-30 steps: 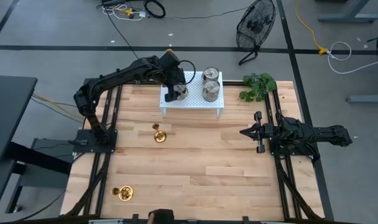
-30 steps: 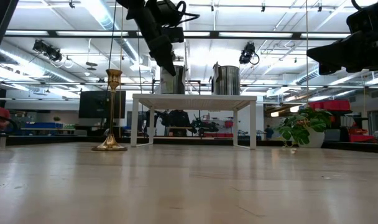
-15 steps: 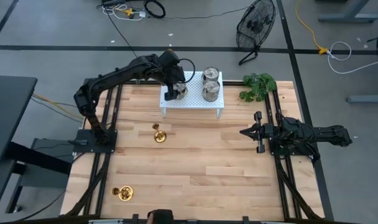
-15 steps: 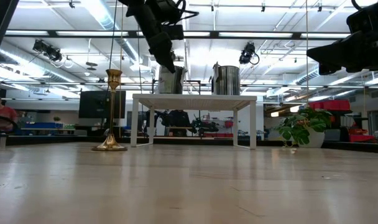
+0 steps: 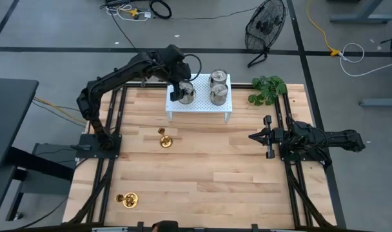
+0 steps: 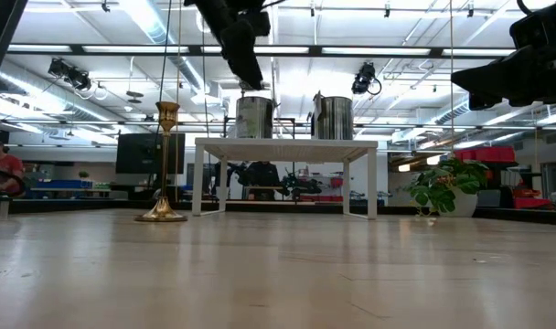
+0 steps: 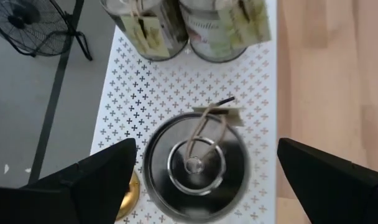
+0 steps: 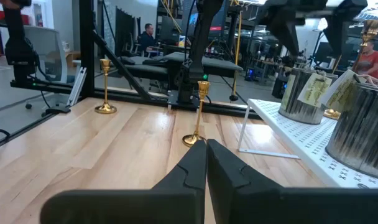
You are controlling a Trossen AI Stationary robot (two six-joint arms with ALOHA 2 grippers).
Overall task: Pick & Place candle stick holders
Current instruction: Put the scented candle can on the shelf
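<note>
Silver holder sits on the white rack at 12 o'clock, so the left gripper hangs above it, wide open and empty.

I see a white perforated rack at the table's far edge. A green plant sits beside it (a fan stands on the floor behind).

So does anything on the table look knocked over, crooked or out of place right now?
Nothing stands out. The three silver holders stand upright on the white rack, both gold holders on the wood stand upright, and the left tool hangs open above one silver holder.
</note>
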